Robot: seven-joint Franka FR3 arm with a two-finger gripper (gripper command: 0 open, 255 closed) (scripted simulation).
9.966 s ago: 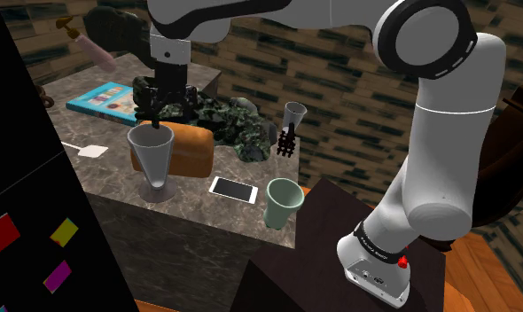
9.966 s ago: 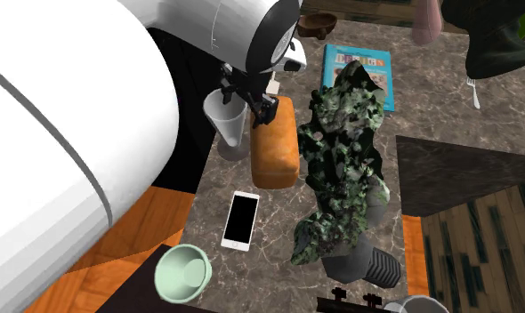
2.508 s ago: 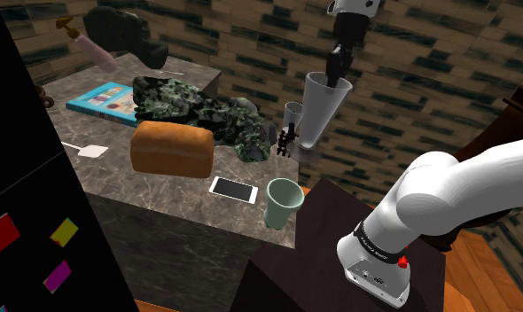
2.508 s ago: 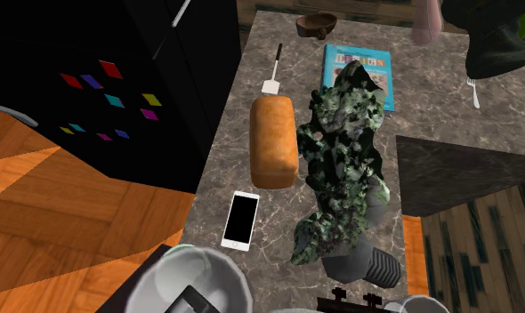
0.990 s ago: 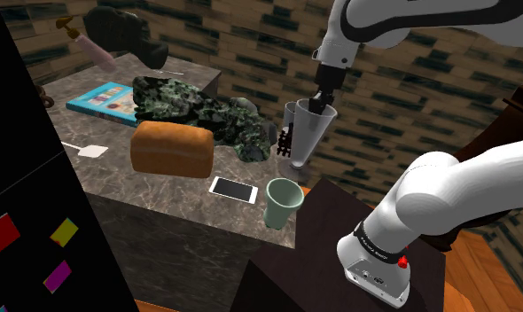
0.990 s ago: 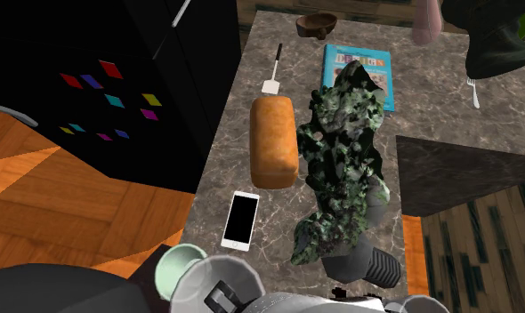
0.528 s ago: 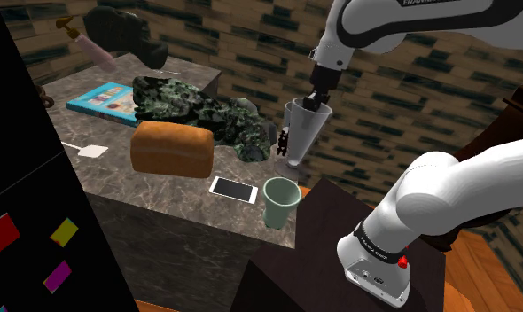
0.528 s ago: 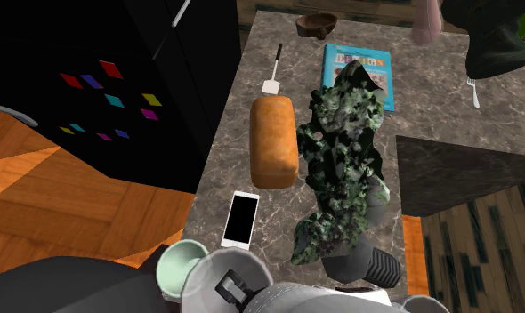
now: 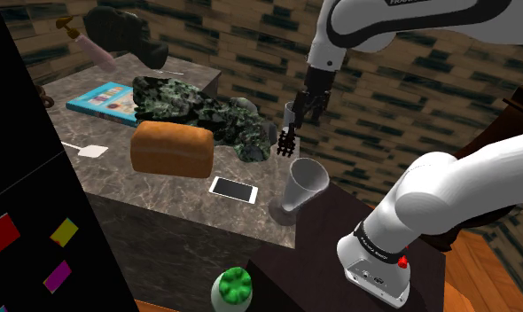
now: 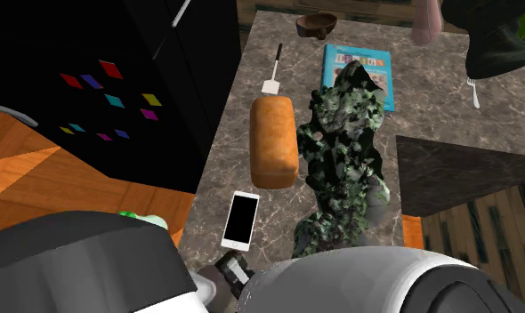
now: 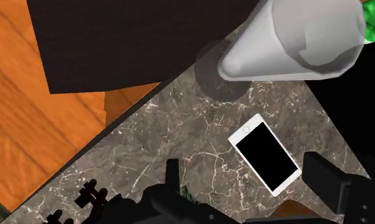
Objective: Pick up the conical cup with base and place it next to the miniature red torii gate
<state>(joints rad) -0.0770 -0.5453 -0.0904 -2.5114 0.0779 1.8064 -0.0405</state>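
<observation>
- The gripper (image 9: 306,105) hovers above the small dark gate (image 9: 286,142), fingers spread, holding nothing.
- The cone-shaped cup (image 9: 302,186) stands leaning at the counter's (image 9: 109,177) near right corner, near the gate and right of a phone (image 9: 233,189).
- Placing is not done; the next move is to grasp the cup and set it beside the gate.

**Arm, one.** Glossy white tubular links (image 9: 450,186), rounded and swelling at the bends.
- Link next above the pincer: black lettering (image 9: 402,3) on white, cut off by the frame edge.
- Dark wrist section (image 9: 316,82) directly behind the pincer.
- All-black two-finger pincer (image 9: 300,110), with blocky, square-tipped fingers (image 11: 326,181).
- Farthest from the pincer: white base foot (image 9: 379,276).
  - Black collar band (image 9: 375,241) with small white print.
  - Red knob (image 9: 402,261).
  - Small dark sockets (image 9: 362,273) on its face.
</observation>
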